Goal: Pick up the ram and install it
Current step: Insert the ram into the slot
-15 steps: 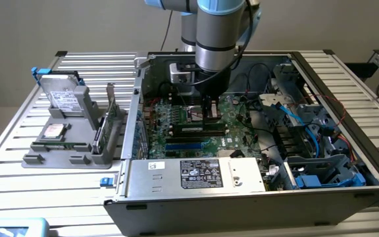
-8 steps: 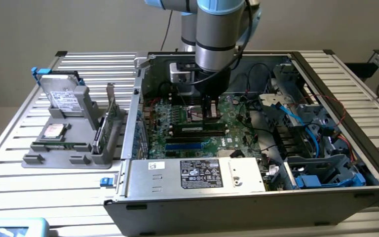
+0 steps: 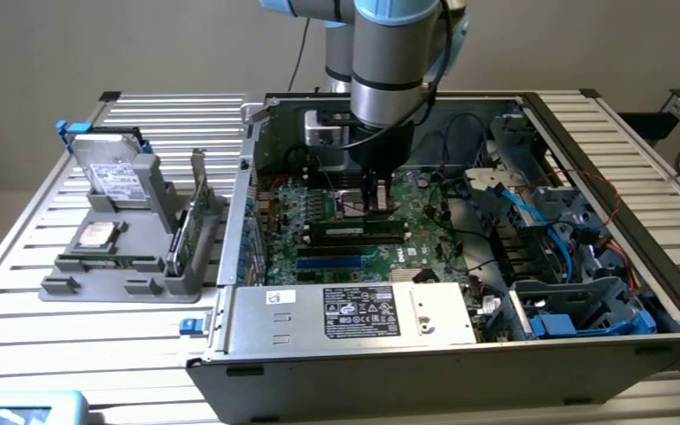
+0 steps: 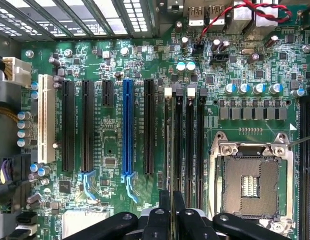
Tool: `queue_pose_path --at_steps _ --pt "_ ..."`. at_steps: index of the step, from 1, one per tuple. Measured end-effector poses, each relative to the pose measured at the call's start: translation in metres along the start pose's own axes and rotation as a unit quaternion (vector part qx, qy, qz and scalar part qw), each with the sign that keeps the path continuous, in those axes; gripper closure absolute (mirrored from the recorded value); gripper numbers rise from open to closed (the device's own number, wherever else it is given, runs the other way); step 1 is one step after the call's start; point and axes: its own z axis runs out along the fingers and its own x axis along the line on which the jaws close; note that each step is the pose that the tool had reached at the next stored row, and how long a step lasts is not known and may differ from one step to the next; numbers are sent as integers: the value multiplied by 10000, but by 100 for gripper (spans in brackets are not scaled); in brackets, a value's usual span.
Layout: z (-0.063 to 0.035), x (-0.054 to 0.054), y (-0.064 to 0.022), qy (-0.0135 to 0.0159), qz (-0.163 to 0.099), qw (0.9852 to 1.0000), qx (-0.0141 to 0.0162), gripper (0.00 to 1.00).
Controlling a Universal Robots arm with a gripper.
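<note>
Open computer case (image 3: 352,372) on a slatted metal counter (image 3: 104,354), occupying the counter's middle and the exterior view's right side. The arm reaches down into the case, and the gripper (image 3: 375,211) sits over the motherboard (image 3: 423,212) at the bank of black memory slots.

The ram (image 3: 358,232) stands on edge in one of these slots. From the wrist camera it appears edge-on as a thin line (image 4: 169,145) in the memory slot nearest the black and blue expansion slots (image 4: 127,130). The gripper (image 4: 171,200) meets it at one end of that line. Its fingers (image 4: 165,205) are drawn nearly together, with the ram's upper edge pinched between them.

The empty processor socket (image 4: 250,185) lies on the other side of the memory slots. The labelled power supply (image 3: 358,312) fills the case's near wall.

Near the counter's edge on the exterior view's left is a grey tray (image 3: 92,288). It carries:
- an upright hard drive (image 3: 116,173)
- a silver square chip (image 3: 96,235)
- a tall card with a metal bracket (image 3: 198,208)
- a narrow green board (image 3: 110,262) along its front
</note>
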Motion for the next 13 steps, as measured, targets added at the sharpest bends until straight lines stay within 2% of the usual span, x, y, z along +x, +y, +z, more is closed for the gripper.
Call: queue_pose_path --at_steps 7,13 --pt "-7 1 -5 12 39 10000 -3 86" --pt "-84 38 -5 12 -25 10000 3 86"
